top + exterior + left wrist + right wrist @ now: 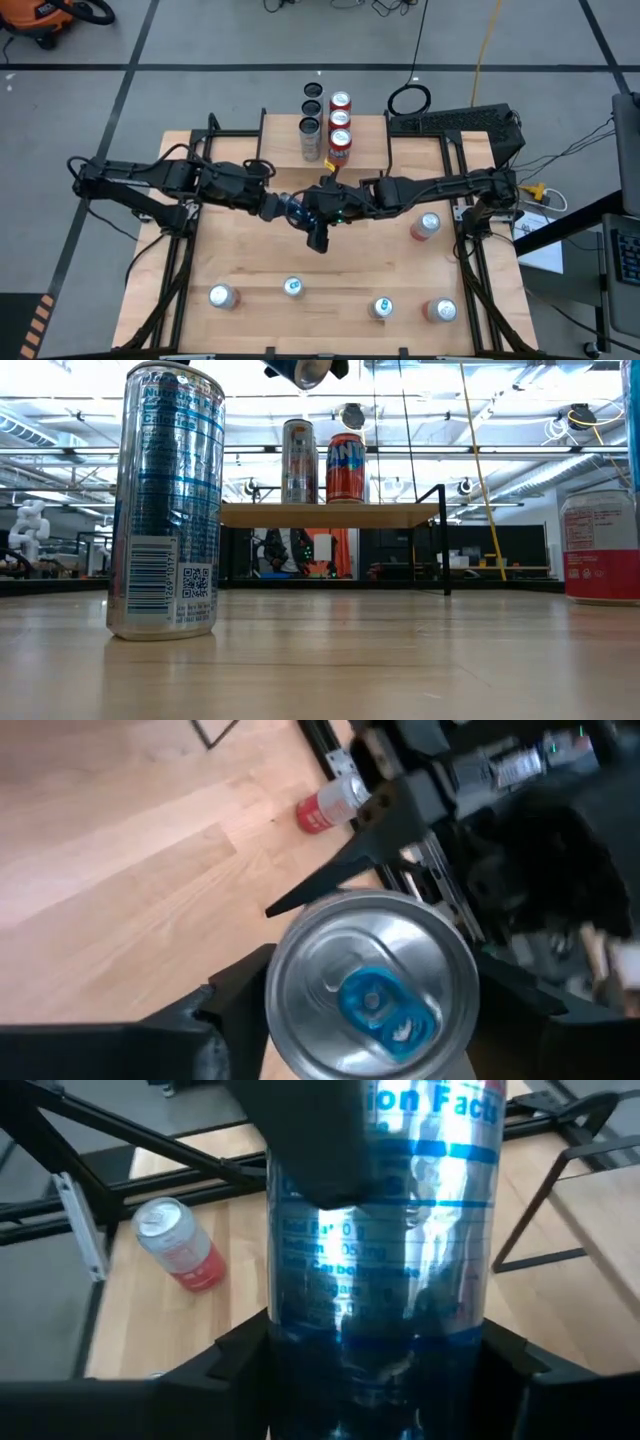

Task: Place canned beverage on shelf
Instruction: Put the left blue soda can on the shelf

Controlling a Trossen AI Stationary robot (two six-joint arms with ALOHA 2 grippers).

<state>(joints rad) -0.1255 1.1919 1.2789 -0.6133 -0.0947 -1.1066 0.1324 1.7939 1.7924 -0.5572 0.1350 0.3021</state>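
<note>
Both dark arms reach inward and meet near the middle of the tabletop. The left arm [150,180] comes in high and long, elbow bent, and its end effector [290,210] sits just beside the right one. In its wrist view the two fingers [225,995] flank a slim blue-and-silver can [370,985], apparently touching its sides. The right arm [450,185] stretches in straight, and its end effector [318,232] points at a slant, its fingers [225,1355] standing either side of the same can; whether they press it is hard to tell.
</note>
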